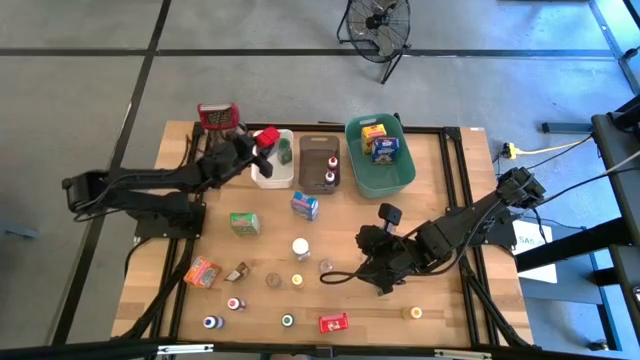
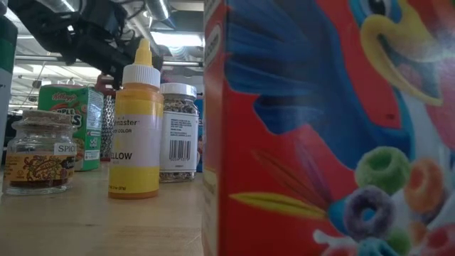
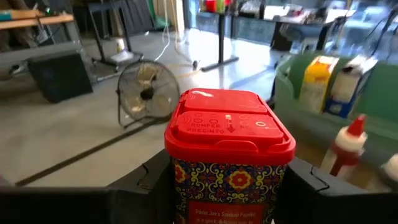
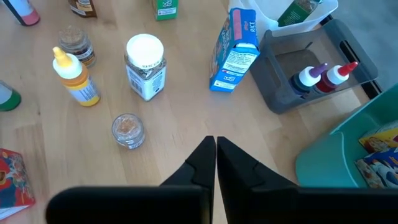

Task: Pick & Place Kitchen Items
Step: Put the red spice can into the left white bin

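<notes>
From above we see a wooden table (image 1: 430,200) strewn with small kitchen items. The left gripper (image 1: 262,143) reaches over the white bin (image 1: 283,175) at the table's far edge, its fingers (image 3: 314,193) pinching a red-lidded tin with a patterned floral wrap (image 3: 229,158); the tin's lower half is cut off in the left wrist view, and its label is only partly legible. Beside the white bin sits a brown bin (image 1: 310,152) holding two small squeeze bottles (image 4: 322,78), then a teal bin (image 1: 372,182) with little boxes whose print we cannot read.

The right gripper (image 4: 216,155) hovers above the open table near a small clear glass jar (image 4: 128,130), its fingers pressed together and holding nothing. Close by stand a white-capped sprinkles jar (image 4: 145,67), a yellow squeeze bottle (image 4: 74,78) and a tilted blue-and-white carton (image 4: 237,50).

In the low view a red cereal box (image 2: 327,128) fills the right half of the picture and hides what is behind it. The arm above shows only as a dark blur.
</notes>
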